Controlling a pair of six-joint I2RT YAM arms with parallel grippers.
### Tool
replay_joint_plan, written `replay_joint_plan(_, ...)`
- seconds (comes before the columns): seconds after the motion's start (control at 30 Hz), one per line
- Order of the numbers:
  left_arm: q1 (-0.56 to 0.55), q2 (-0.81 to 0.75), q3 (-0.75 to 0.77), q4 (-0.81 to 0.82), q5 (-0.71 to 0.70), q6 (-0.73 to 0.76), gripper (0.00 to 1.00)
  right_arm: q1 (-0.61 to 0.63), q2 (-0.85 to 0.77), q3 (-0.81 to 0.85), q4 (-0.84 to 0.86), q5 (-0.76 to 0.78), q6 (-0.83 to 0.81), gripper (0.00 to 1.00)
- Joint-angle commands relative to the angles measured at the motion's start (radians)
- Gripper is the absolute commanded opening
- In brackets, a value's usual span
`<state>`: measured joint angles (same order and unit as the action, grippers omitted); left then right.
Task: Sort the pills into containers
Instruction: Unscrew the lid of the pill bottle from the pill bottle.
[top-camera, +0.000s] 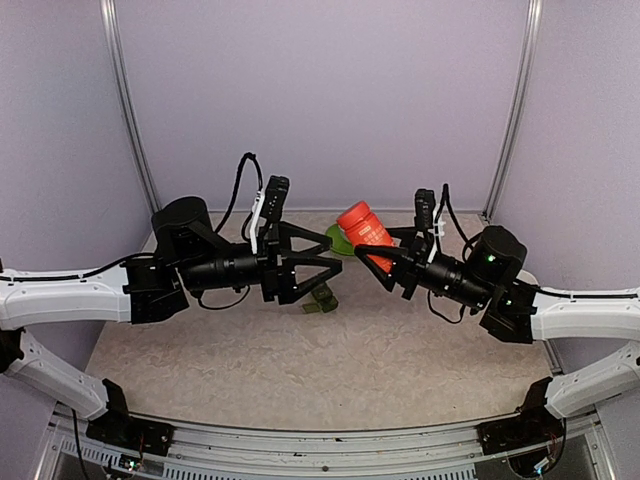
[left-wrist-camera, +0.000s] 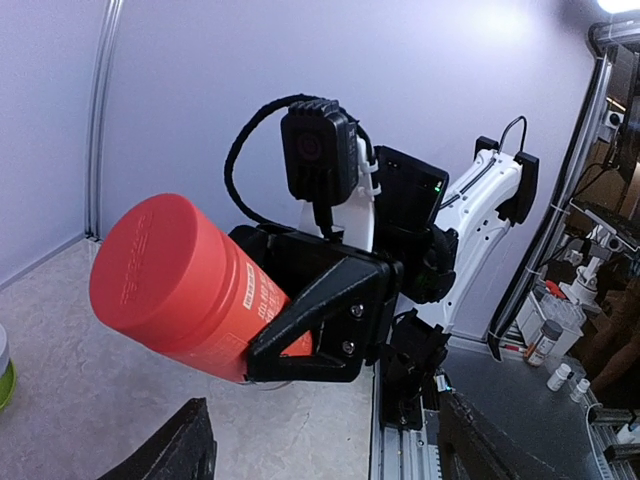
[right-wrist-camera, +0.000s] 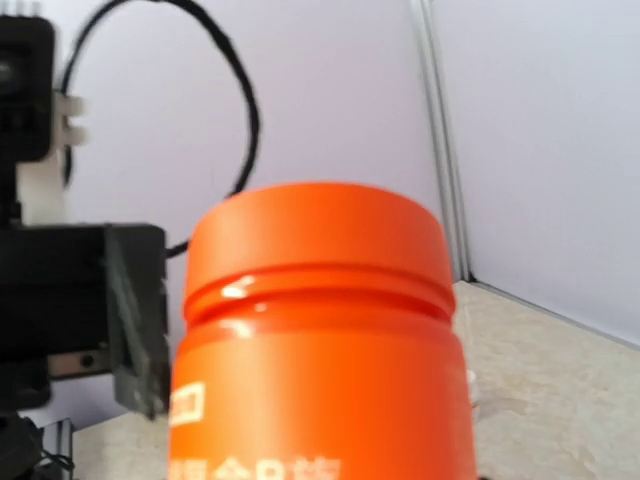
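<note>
My right gripper (top-camera: 375, 250) is shut on a red cylindrical bottle (top-camera: 364, 228) with its cap on, held tilted above the table. The bottle fills the right wrist view (right-wrist-camera: 320, 340) and hides that gripper's fingers. It also shows in the left wrist view (left-wrist-camera: 185, 285), clamped by the right gripper's black fingers (left-wrist-camera: 320, 320). My left gripper (top-camera: 335, 253) is open and empty, just left of the bottle's cap; its fingers (left-wrist-camera: 185, 445) stand wide apart. The dark green container strip (top-camera: 322, 300) lies on the table under the left gripper. No pills are in view.
A green bowl (top-camera: 337, 238) sits behind the bottle, mostly hidden. A green and white object (left-wrist-camera: 4, 370) shows at the left edge of the left wrist view. Lilac walls close the back and sides. The left gripper shows in the right wrist view (right-wrist-camera: 110, 310).
</note>
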<state>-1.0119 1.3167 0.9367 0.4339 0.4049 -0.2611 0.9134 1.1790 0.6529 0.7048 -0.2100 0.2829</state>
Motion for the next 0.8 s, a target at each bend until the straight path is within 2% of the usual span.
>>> replay_joint_plan(0.0, 0.001, -0.040, -0.014, -0.019, -0.030, 0.026, 0.76, -0.006, -0.027, 0.004, 0.008, -0.023, -0.047, 0.21)
replay_joint_plan(0.1, 0.025, -0.053, -0.023, -0.014, -0.066, 0.023, 0.79, -0.006, -0.027, 0.009, 0.024, -0.126, -0.066, 0.21)
replay_joint_plan(0.27, 0.071, -0.050, -0.002, 0.011, -0.031, 0.016, 0.80, -0.005, 0.015, 0.041, 0.022, -0.271, -0.056, 0.21)
replay_joint_plan(0.77, 0.029, 0.087, 0.109, 0.044, 0.091, 0.028, 0.79, 0.041, 0.189, 0.101, 0.104, -0.372, 0.001, 0.21)
